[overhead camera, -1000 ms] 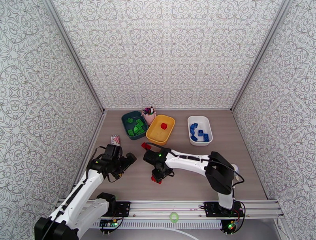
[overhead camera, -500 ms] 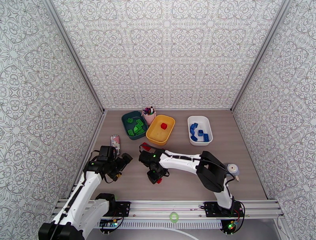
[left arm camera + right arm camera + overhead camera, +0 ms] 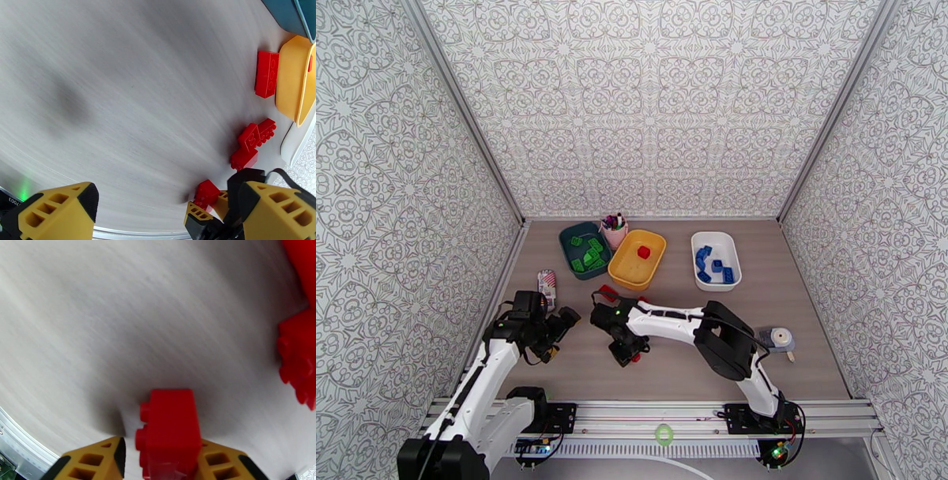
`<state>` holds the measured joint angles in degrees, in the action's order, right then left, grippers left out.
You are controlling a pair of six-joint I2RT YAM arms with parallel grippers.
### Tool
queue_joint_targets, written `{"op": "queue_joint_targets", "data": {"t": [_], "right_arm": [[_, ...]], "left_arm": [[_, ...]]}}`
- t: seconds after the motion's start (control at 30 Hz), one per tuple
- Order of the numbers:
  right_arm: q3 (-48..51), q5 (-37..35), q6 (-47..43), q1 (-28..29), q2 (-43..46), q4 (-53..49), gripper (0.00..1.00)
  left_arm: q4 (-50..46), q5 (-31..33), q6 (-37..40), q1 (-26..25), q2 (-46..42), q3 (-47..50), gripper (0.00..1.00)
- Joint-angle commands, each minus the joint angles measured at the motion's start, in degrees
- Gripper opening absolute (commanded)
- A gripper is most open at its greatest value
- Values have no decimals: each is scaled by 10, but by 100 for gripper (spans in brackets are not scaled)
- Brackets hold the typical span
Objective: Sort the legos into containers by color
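Pinching a red brick (image 3: 168,425) over the counter (image 3: 671,371), the right hand (image 3: 158,461) (left hand (image 3: 158,209) wide and empty) was mid-pickup; next it likely needed lifting clear toward the yellow tray (image 3: 626,276).

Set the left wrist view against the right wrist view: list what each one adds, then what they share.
Left wrist adds: the yellow tray, a corner of the teal tray, a flat red brick lying beside the yellow tray, and the left arm's jaws wide open. Right wrist adds: the side studs of the held red brick, seen close. Shared: that brick clamped in the right arm's jaws, the loose red bricks nearby, the wooden table.
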<state>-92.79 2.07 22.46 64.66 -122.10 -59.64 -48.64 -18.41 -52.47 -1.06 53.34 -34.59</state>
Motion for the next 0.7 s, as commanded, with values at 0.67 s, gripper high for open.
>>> {"op": "queue_joint_targets", "data": {"t": [0.67], "right_arm": [[-76,2,28,-118,97,-24,12]], "left_arm": [[168,9,-70,-154,135,-92,99]]}}
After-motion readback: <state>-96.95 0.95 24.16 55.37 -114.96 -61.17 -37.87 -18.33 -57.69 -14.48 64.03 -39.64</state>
